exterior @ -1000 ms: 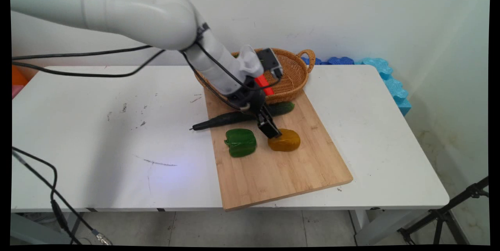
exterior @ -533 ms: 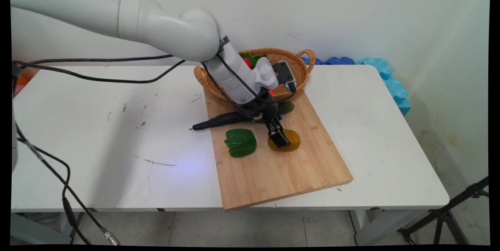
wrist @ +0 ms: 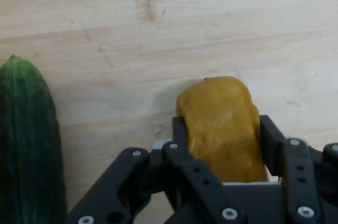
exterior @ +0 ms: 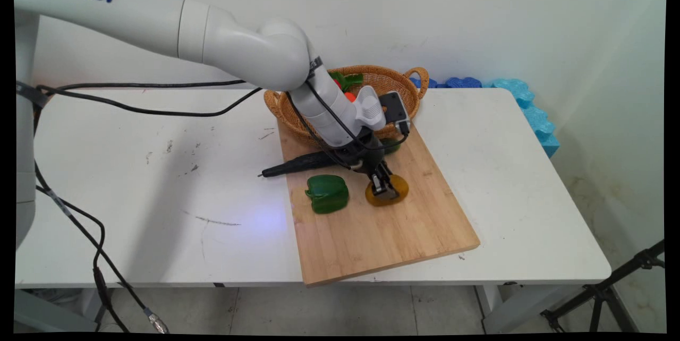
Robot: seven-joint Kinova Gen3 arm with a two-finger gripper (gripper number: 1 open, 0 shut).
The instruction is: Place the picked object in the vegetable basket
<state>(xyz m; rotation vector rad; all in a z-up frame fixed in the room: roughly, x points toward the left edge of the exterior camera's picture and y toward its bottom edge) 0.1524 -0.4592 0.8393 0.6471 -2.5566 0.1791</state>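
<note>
Since a second ago the gripper (exterior: 383, 188) has come down and forward from the yellow pepper's far-left shoulder onto the pepper itself, and the arm has swung farther over the basket; the vegetables lie where they lay; now the gripper stands on the yellow pepper (exterior: 396, 192), its two black fingers (wrist: 180, 131) set one on each side of it and touching its flanks, so it pinches the yellow pepper (wrist: 224, 129) between them, as the hand view shows plainly; the pepper rests on the wooden cutting board (exterior: 382, 235), about midway along the board and toward its right edge; a green pepper (exterior: 327, 193) lies just beside it toward the board's left edge, apart from it; a dark green cucumber (exterior: 297, 163) lies across the board's far part, its thin end out over the board's left edge onto the white table (exterior: 133, 181); in the hand view the cucumber (wrist: 26, 150) runs alongside the gripper, near but not touching; a wicker basket (exterior: 409, 91) sits at the board's far end, by the tabletop's far edge, with red and green things in it, partly hidden by the arm.
</note>
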